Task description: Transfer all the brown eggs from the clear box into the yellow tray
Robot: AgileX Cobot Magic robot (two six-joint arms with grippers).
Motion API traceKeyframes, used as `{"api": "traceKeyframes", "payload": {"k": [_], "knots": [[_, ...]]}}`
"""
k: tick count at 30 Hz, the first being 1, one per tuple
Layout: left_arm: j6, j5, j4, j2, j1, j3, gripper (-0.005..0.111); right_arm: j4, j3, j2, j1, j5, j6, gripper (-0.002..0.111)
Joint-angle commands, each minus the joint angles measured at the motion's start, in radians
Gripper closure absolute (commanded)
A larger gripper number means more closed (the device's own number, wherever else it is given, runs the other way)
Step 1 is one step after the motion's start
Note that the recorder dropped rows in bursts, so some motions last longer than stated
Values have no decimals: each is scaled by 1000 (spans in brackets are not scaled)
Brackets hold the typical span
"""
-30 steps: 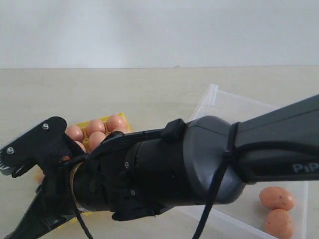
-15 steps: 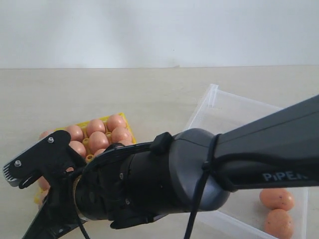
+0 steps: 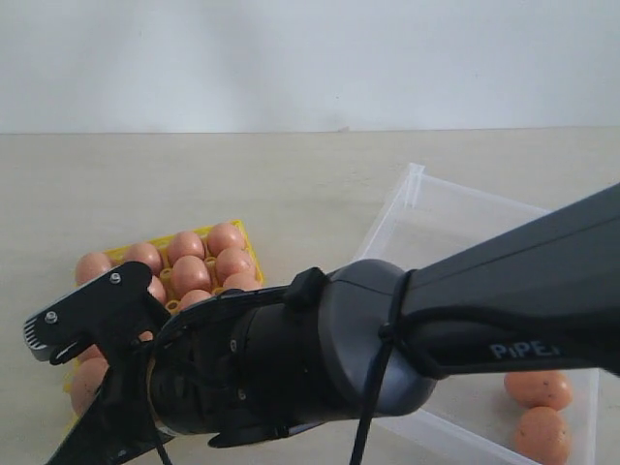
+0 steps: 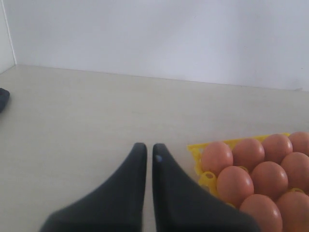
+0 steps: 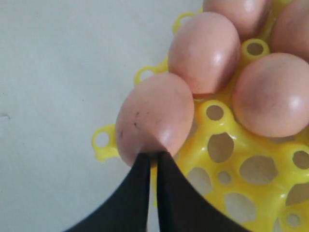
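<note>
The yellow tray (image 3: 124, 254) lies on the left of the table, and several brown eggs (image 3: 191, 273) sit in its cups. The clear box (image 3: 417, 186) stands on the right with two brown eggs (image 3: 538, 386) in its near corner. My right arm (image 3: 387, 349) reaches across to the tray's near left side. In the right wrist view my right gripper (image 5: 152, 155) is shut, its tips against the edge of an egg (image 5: 154, 113) in a corner cup of the tray (image 5: 206, 161). My left gripper (image 4: 147, 147) is shut and empty over bare table beside the tray (image 4: 195, 150).
The table is pale wood, with a white wall behind it. My right arm hides the tray's near half and part of the clear box in the exterior view. A dark object (image 4: 2, 99) shows at the edge of the left wrist view.
My right arm has moved lower over the tray, uncovering more eggs at the tray's back left. Its jaws have stayed shut.
</note>
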Motion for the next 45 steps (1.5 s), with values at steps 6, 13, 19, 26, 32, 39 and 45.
{"api": "traceKeyframes", "payload": {"k": [6, 13, 19, 26, 32, 39, 45], "knots": [[-2, -5, -7, -3, -2, 3, 103, 30, -2, -40, 10, -12, -4, 109], [-2, -7, -7, -3, -2, 3, 103, 30, -2, -35, 50, -15, -6, 109], [-2, -7, -7, -3, -2, 3, 103, 27, -2, 4, 47, 30, -19, 109], [-2, -5, -7, -3, -2, 3, 103, 27, -2, 38, 49, 0, -5, 109], [-2, -8, -7, -3, -2, 3, 103, 29, -2, 25, 49, -27, -5, 109], [-2, -8, -7, -3, -2, 3, 103, 27, -2, 41, 45, -57, -59, 109], [-2, -8, -7, -3, -2, 3, 103, 27, -2, 49, 26, -65, -56, 109]]}}
